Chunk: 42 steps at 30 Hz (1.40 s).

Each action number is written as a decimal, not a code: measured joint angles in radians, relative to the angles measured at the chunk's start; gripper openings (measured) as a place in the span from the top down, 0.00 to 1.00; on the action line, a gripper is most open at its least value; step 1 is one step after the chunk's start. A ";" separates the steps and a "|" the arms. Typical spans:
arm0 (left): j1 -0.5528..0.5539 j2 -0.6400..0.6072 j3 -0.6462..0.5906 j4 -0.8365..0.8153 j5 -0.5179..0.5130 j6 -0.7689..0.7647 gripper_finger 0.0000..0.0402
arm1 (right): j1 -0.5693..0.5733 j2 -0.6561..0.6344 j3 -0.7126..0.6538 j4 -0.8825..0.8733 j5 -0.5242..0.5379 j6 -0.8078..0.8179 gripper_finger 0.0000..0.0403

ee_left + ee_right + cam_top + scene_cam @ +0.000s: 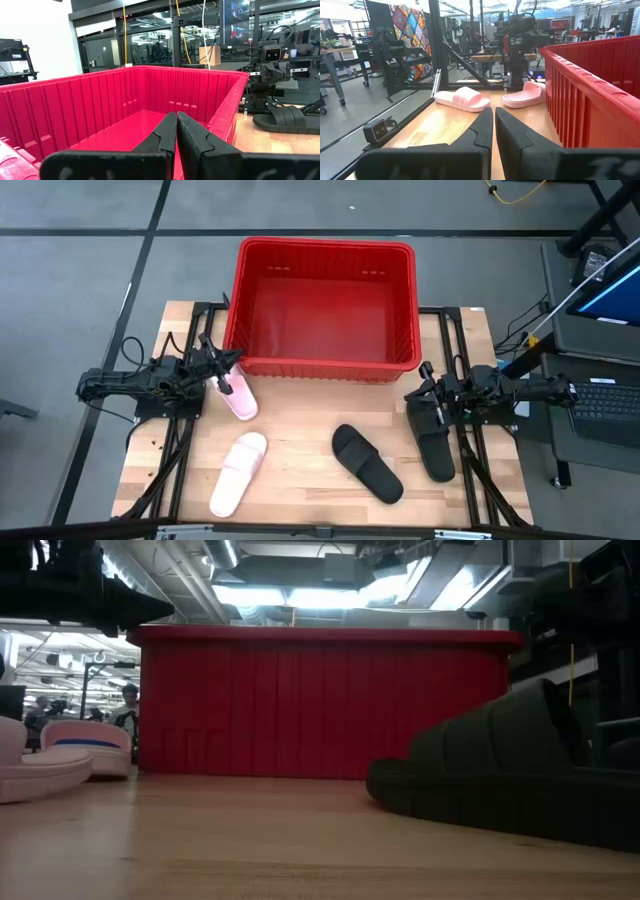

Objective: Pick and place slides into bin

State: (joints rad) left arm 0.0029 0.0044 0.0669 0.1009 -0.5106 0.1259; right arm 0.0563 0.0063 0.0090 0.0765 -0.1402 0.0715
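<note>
While both grippers, left (pixel 226 360) and right (pixel 424 372), are waiting pinched closed and empty beside the red bin (pixel 325 250), four light, flexible slides are lying on the table, probably best gripped by their wide straps.

place: robotics lab | cues: metal equipment racks (pixel 395 55); ceiling ducts (pixel 300 560); glass partitions (pixel 145 47)
</note>
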 joint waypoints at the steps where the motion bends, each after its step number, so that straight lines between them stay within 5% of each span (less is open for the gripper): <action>1: 0.000 0.000 0.000 0.000 0.000 0.000 0.98 | 0.000 0.000 0.000 0.000 0.000 0.000 0.94; 42: 0.000 0.000 0.000 0.000 0.000 0.000 0.98 | 0.000 0.000 0.000 0.015 0.029 -0.001 0.94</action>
State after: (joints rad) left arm 0.0029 0.0044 0.0670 0.1009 -0.5106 0.1259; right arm 0.0559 0.0063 0.0093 0.0916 -0.1112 0.0707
